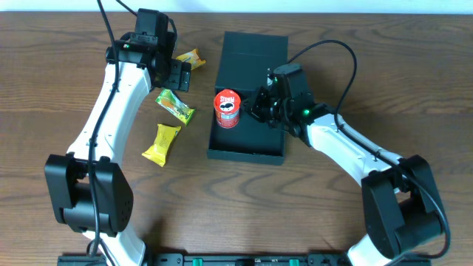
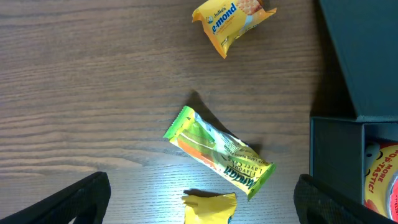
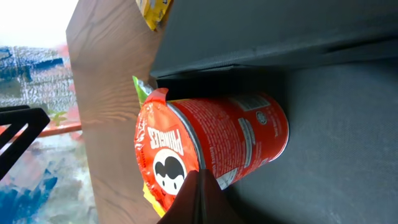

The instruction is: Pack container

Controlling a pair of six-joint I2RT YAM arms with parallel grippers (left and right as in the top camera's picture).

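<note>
The container (image 1: 247,154) is a dark teal box in the middle of the table, its flap lid (image 1: 255,52) folded open toward the back. A red can (image 1: 227,108) stands upright in its left part. My right gripper (image 1: 259,103) hovers inside the box just right of the can. In the right wrist view its fingers (image 3: 199,177) are pressed together, shut with nothing between them, tips against the can (image 3: 230,143) near its top rim. My left gripper (image 2: 202,199) is open wide above a green packet (image 2: 219,152) and a yellow packet (image 2: 209,208), left of the container's wall (image 2: 333,149).
Three snack packets lie on the wood left of the box: an orange-yellow packet (image 1: 191,58) at the back, the green packet (image 1: 175,106) in the middle, the yellow packet (image 1: 162,142) nearest the front. Both arms' bases stand at the front corners.
</note>
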